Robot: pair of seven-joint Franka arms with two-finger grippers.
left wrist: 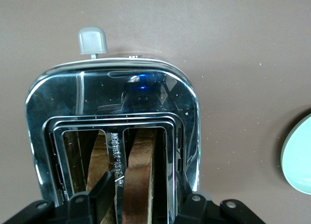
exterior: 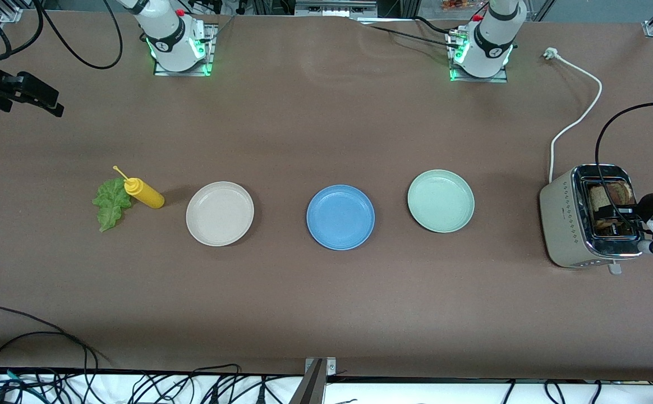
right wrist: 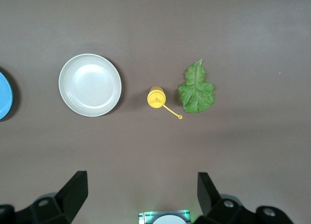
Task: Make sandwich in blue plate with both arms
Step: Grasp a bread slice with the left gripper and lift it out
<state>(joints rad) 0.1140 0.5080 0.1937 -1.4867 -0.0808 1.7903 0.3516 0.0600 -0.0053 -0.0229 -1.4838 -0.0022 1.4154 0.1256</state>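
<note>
The blue plate sits bare mid-table between a cream plate and a pale green plate. Two brown bread slices stand in the toaster at the left arm's end. My left gripper reaches down into the toaster, open. One finger is between the slices and the other is by the slot's outer wall, so they straddle one slice without touching it. A second slice stands beside it. The lettuce leaf lies at the right arm's end. My right gripper hangs open and empty, high over that end.
A yellow squeeze bottle stands near the lettuce, beside the cream plate. The toaster's white cord runs toward the left arm's base. Its lever sticks out on the side nearer the front camera. Loose cables lie along the table's front edge.
</note>
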